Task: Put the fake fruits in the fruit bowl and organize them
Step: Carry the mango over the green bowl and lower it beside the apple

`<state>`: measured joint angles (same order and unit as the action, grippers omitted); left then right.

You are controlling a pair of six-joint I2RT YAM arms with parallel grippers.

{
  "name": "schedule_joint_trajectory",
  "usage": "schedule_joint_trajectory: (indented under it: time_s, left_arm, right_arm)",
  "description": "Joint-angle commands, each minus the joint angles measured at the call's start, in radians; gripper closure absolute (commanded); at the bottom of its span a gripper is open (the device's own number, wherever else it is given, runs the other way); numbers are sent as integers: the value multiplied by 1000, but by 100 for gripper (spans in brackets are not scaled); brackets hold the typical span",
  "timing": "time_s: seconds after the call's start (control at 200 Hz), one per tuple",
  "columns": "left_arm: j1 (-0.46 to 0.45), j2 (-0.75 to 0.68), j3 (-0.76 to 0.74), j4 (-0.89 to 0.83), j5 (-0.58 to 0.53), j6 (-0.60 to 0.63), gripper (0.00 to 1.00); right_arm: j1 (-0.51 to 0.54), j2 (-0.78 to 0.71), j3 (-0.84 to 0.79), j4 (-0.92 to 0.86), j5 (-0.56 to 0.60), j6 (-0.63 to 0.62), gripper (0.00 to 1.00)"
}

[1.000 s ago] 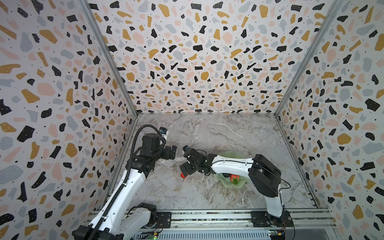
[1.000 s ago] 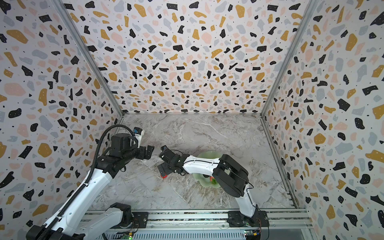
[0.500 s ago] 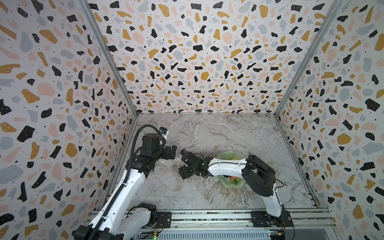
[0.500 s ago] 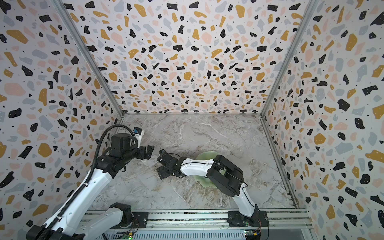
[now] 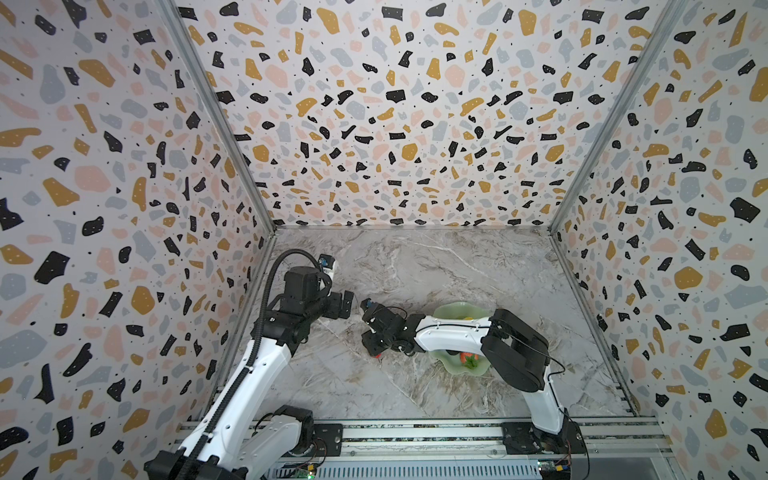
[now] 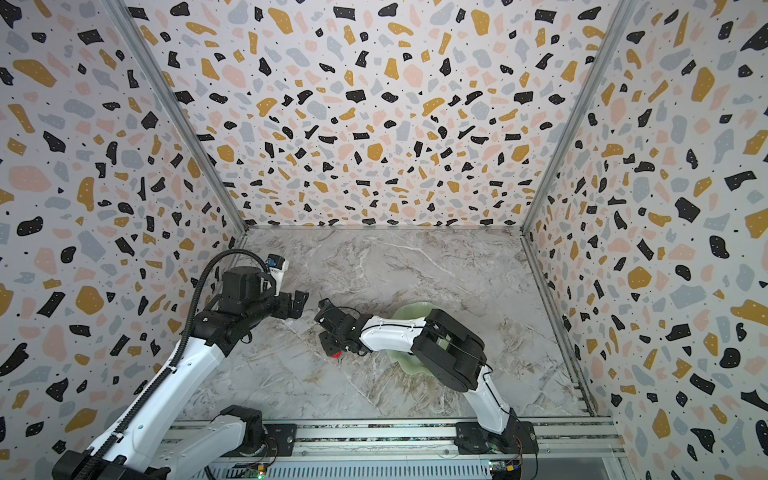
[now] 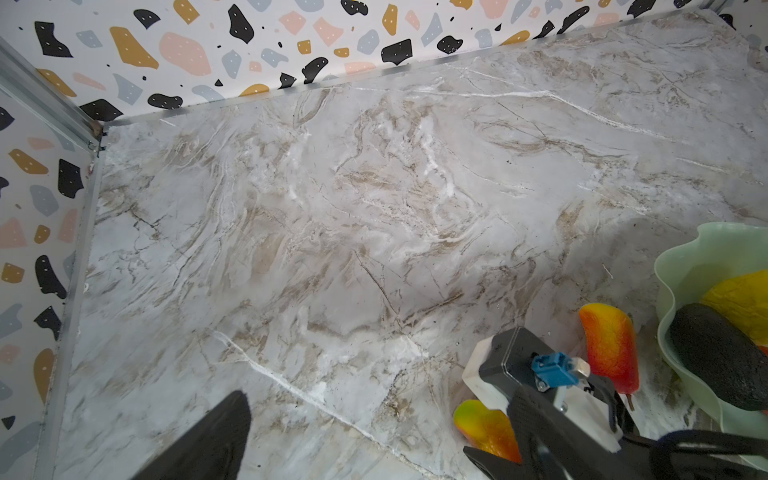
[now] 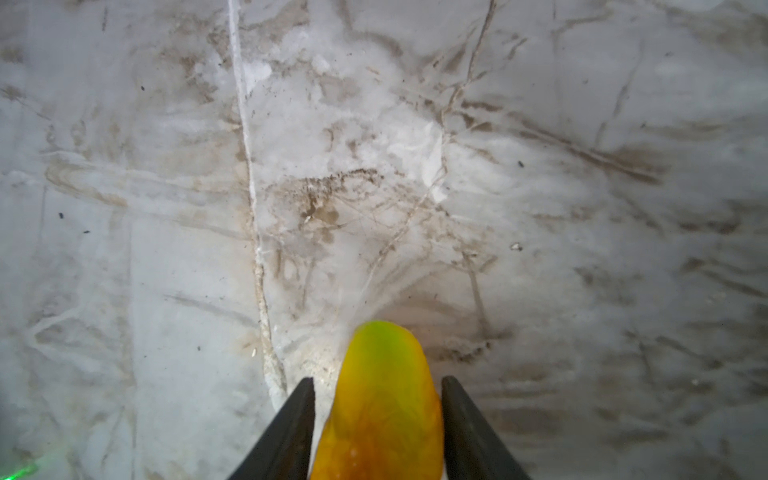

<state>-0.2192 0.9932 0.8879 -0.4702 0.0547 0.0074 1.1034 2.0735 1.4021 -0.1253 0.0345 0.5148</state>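
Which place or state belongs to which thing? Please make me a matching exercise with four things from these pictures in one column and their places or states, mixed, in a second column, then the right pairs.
Things
1. dark oval fruit
2. right gripper
3. left gripper
4. fruit bowl

Places or states
A. empty, away from every fruit
B. pale green, partly under the right arm in both top views
C. lies in the bowl
D. fingers on both sides of a red-and-yellow fruit

Pairs: 1-C, 2-D, 3-A, 4-B
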Motion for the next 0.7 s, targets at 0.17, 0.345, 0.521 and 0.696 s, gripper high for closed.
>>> schedule_joint_trajectory:
  time_s: [0.17, 0.345, 0.521, 0.696]
  left_arm:
    - [-5, -16, -3, 18, -6, 4, 1]
    - [-5, -14, -3, 17, -6, 4, 0]
    - [-5, -14, -2, 16, -7, 5, 0]
    - [-5, -18, -3, 15, -9, 3, 1]
  right_arm:
    - [-17, -81, 7, -16, 26, -41, 69]
    - [-29, -154, -14, -29, 43, -78, 76]
    - [-60, -315, -83, -101, 115, -105, 78]
    - [-137, -560, -261, -191, 232, -75, 79]
